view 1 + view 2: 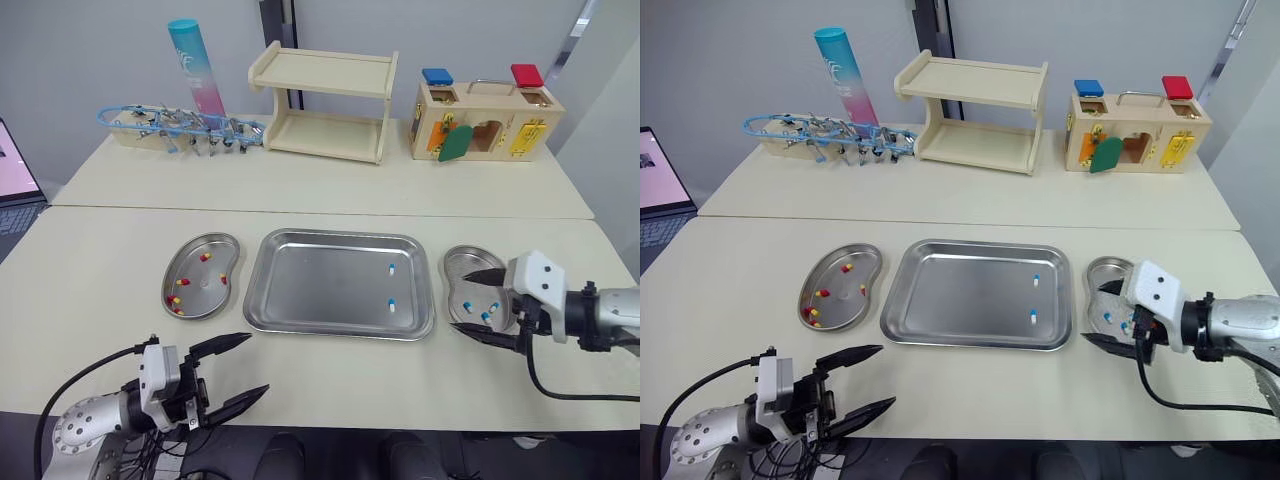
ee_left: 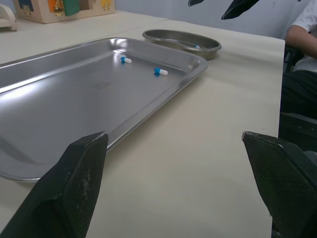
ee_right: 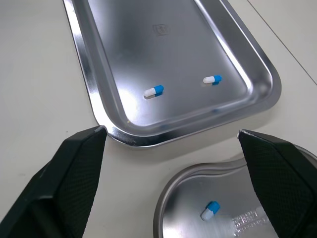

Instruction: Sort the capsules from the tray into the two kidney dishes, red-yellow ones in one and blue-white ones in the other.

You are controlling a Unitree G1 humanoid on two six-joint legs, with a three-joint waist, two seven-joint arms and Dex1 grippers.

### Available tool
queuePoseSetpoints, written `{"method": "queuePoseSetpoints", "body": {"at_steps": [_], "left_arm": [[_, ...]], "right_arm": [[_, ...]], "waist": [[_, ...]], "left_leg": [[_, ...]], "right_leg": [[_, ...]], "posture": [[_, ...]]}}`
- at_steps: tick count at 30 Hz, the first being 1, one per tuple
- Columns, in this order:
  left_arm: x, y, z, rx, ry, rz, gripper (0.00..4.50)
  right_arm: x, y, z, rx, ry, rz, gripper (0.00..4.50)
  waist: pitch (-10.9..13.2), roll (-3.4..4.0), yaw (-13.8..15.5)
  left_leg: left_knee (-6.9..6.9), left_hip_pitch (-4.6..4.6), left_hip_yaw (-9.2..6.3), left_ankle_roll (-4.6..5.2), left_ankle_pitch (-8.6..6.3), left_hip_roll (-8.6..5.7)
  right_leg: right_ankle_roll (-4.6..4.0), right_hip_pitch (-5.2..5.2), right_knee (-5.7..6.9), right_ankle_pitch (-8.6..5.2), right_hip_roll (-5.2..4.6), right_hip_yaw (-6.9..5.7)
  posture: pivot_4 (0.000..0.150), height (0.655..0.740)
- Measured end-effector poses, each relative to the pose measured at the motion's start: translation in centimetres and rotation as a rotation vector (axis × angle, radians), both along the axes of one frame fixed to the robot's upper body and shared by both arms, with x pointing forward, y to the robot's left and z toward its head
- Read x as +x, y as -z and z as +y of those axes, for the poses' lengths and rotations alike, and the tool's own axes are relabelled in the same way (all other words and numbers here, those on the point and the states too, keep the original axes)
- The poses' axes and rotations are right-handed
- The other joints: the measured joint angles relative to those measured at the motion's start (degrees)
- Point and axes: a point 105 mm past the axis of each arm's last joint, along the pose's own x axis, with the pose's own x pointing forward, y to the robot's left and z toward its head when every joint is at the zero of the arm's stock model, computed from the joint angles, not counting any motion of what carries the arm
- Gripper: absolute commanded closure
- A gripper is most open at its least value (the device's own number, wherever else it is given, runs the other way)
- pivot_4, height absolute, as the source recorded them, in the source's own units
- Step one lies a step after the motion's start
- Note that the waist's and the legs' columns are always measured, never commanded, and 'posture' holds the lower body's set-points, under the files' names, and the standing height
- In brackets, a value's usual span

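1. Black fingers spread wide and holding nothing, the left gripper (image 1: 256, 365) hovers low over the near edge of the cream table (image 1: 110, 250), in front of the tray's left corner.
2. The left kidney dish (image 1: 192, 263) sits just beside the tray and holds the red-yellow capsules (image 1: 174, 299), several of them bunched toward its near end.
3. The steel tray (image 1: 320, 285) is almost bare. Two blue-white capsules lie apart along its right side, the farther one (image 1: 391, 268) and the nearer one (image 1: 392, 306); no red-yellow ones are visible in it.
4. The right kidney dish (image 1: 458, 262) lies just right of the tray, with a few blue-white capsules inside (image 3: 210, 210).
5. The right gripper (image 1: 462, 303) hangs over that dish, jaws wide and empty, pointing toward the tray.
6. Judged risks from here:
   - A capsule is small, smooth and round, so it may roll or squirt away on the slick steel if the fingertips close off-centre.
   - The nearer capsule lies close to the tray's raised wall, which may block one finger or get nudged, shifting the tray.
   - A low sweep out of the dish may clip its rim and scatter what is already sorted.
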Motion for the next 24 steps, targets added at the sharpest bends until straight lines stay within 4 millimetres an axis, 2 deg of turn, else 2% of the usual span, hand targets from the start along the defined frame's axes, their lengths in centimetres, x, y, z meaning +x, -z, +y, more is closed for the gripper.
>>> {"method": "queuePoseSetpoints", "body": {"at_steps": [3, 14, 24], "left_arm": [[0.0, 0.1, 0.1, -0.001, -0.008, 0.001, 0.00], [0.4, 0.2, -0.1, 0.001, 0.003, -0.021, 0.00], [0.8, 0.4, -0.8, -0.005, 0.022, -0.025, 0.00]], "right_arm": [[0.1, 0.1, 0.5, 0.004, -0.015, 0.000, 2.01], [1.4, 0.1, 1.9, -0.013, -0.018, 0.035, 2.01], [3.0, 2.2, 5.0, -0.038, 0.018, 0.094, 2.01]], "waist": [[0.0, 0.00, 0.0], [0.0, 0.01, -0.1], [0.0, 0.03, -0.2]], "left_leg": [[0.00, 0.00, 0.00, 0.00, 0.00, 0.00], [0.00, 0.01, -0.01, 0.00, 0.00, 0.00], [-0.02, -0.01, -0.04, 0.00, 0.00, 0.01]], "right_leg": [[0.00, -0.01, 0.00, 0.00, 0.00, -0.01], [0.00, -0.03, 0.02, 0.00, 0.00, -0.01], [-0.01, -0.07, 0.04, 0.00, 0.01, -0.02]], "posture": [[0.150, 0.7400], [0.150, 0.7400], [0.150, 0.7400]]}}
